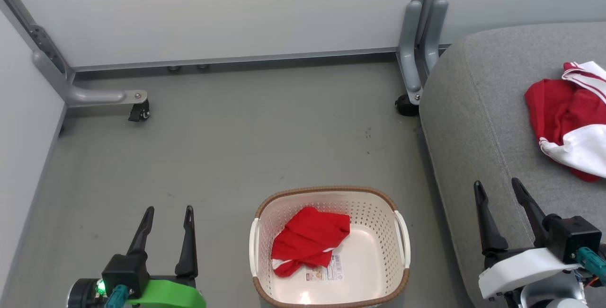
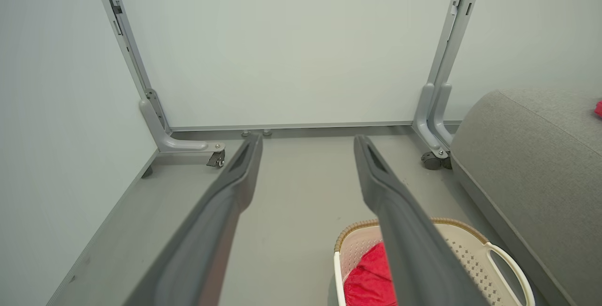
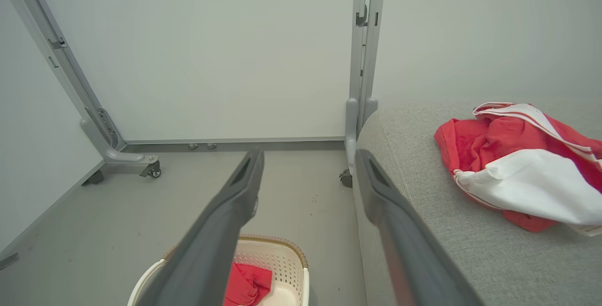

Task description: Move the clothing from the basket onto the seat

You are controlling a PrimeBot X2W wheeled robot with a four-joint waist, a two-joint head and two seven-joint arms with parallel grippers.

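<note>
On the floor (image 1: 227,147) at the head view's bottom centre, the basket (image 1: 374,213) holds one red garment (image 1: 307,239) in its left half, partly over the label (image 1: 326,268). A red-and-white garment (image 1: 573,118) already lies on the seat (image 1: 473,109), well in from the edge facing the basket. Either side of the basket, the left tool (image 1: 170,208) and the right tool (image 1: 496,181) hover empty, fingers (image 1: 141,232) apart. From the left wrist, spread fingers frame bare floor, with the basket's corner at lower right. From the right wrist, they straddle the seat's edge, with the basket below. The second pickup is still to come. Next, a tool should drop into the basket and pinch the cloth, clear of the wall.
</note>
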